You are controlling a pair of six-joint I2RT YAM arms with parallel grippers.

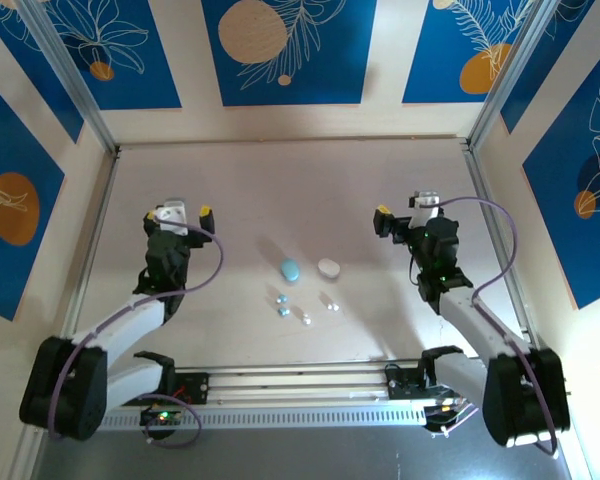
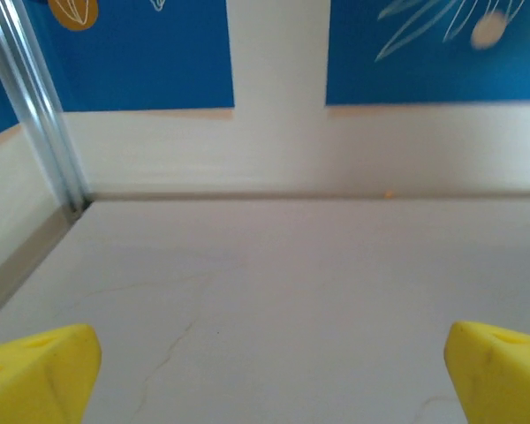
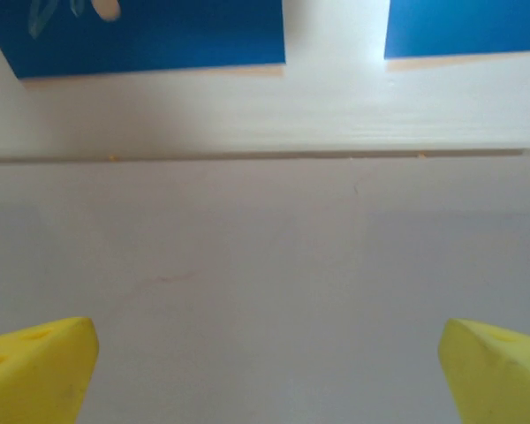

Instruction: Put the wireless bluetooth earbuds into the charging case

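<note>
Blue case (image 1: 290, 270) beside white case (image 1: 328, 267)

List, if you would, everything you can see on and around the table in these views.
blue charging case: one, pale blue, middle of the table
white charging case: one, white, right of the blue one, apart from it
blue earbuds: two, pale blue, on the table between the blue case and the arm bases
white earbuds: two, white, right of the blue pair
table: one, pale beige
wall panels: several, blue with orange and white leaf prints, around the table
left gripper: one, black with yellow fingertips, open, left of the items
right gripper: one, same colours, open, right of the items
</note>
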